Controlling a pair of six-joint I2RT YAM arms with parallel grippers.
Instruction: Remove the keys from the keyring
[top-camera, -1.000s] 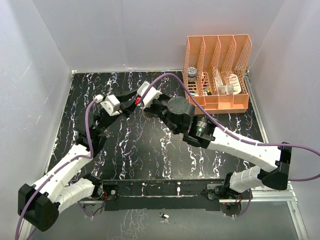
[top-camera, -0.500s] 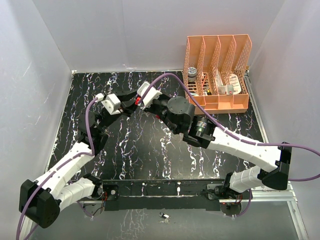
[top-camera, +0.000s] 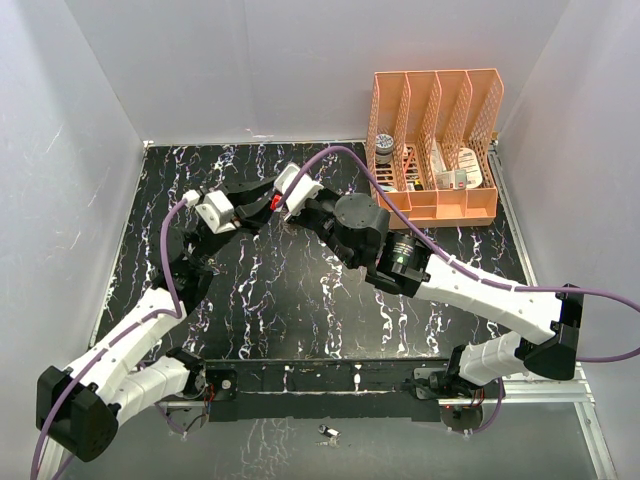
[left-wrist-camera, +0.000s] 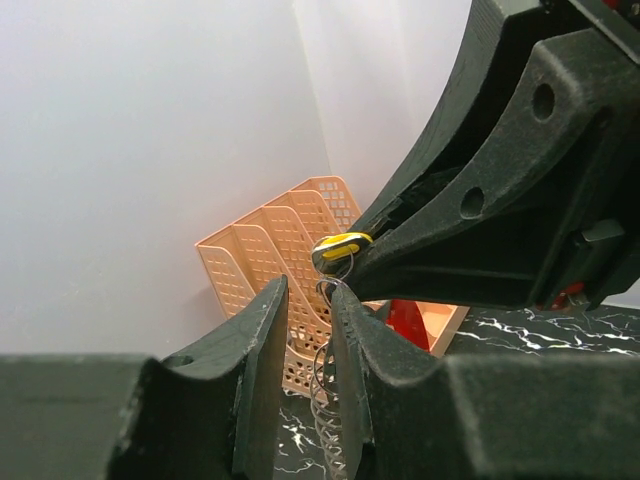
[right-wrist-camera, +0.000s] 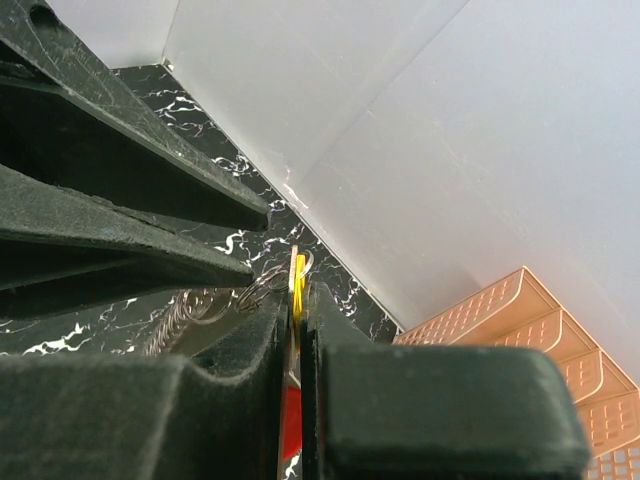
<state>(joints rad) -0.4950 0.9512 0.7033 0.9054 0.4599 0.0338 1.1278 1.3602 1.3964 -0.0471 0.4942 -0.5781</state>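
My two grippers meet above the back middle of the table. My right gripper (top-camera: 284, 204) (right-wrist-camera: 297, 305) is shut on the keys. The yellow-orange key (right-wrist-camera: 298, 272) (left-wrist-camera: 342, 244) sticks out at its tips. The red key (right-wrist-camera: 290, 415) (top-camera: 273, 201) (left-wrist-camera: 408, 322) sits lower between its fingers. The keyring (left-wrist-camera: 328, 400) (right-wrist-camera: 200, 312) is a thin grey wire coil that hangs from the keys. My left gripper (top-camera: 260, 198) (left-wrist-camera: 308, 288) faces the right one with its jaws a narrow gap apart. The coil shows in that gap against one finger, not clamped.
An orange file rack (top-camera: 435, 150) (left-wrist-camera: 268, 262) (right-wrist-camera: 520, 310) with a few items stands at the back right. White walls enclose the black marbled table (top-camera: 300, 300). A small metal piece (top-camera: 327, 432) lies on the near ledge.
My left wrist has shifted slightly left and back from the right gripper. The right gripper still holds the keys in the same place.
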